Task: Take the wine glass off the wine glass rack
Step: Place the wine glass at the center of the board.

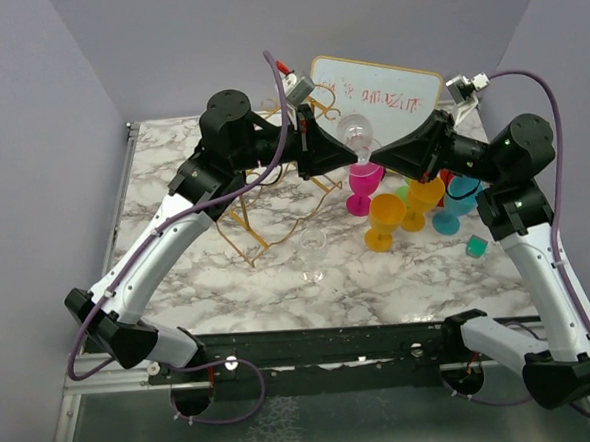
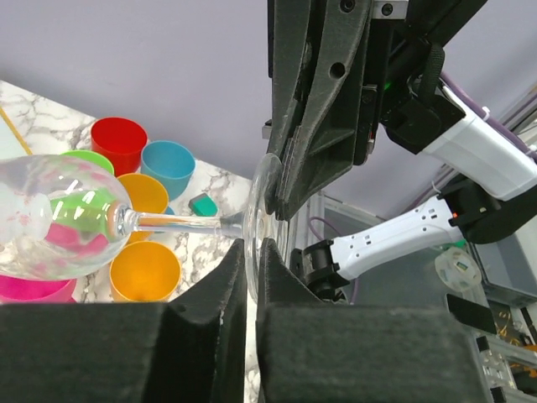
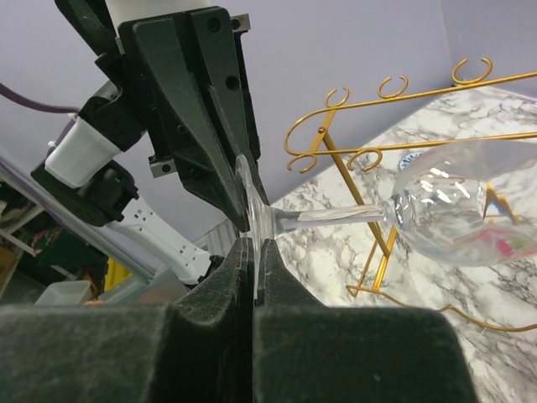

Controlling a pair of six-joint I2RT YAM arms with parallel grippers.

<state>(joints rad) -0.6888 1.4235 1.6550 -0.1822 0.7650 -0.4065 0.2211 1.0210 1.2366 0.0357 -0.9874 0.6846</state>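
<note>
A clear wine glass (image 1: pixel 355 130) hangs in the air over the back of the table, to the right of the gold wire wine glass rack (image 1: pixel 265 221). Both grippers meet at its round foot. My left gripper (image 2: pixel 252 243) has its jaws closed on the foot's rim from one side, with the bowl (image 2: pixel 50 218) lying out to the left. From the opposite side my right gripper (image 3: pixel 254 243) is shut on the same foot, the bowl (image 3: pixel 461 201) pointing right. The rack (image 3: pixel 377 96) stands behind the glass, apart from it.
A second clear glass (image 1: pixel 314 255) stands upright on the marble table (image 1: pixel 172 178) in front of the rack. Several coloured cups (image 1: pixel 385 220) cluster below the grippers. A whiteboard (image 1: pixel 388 97) leans at the back, and a small teal block (image 1: pixel 475 249) lies at the right.
</note>
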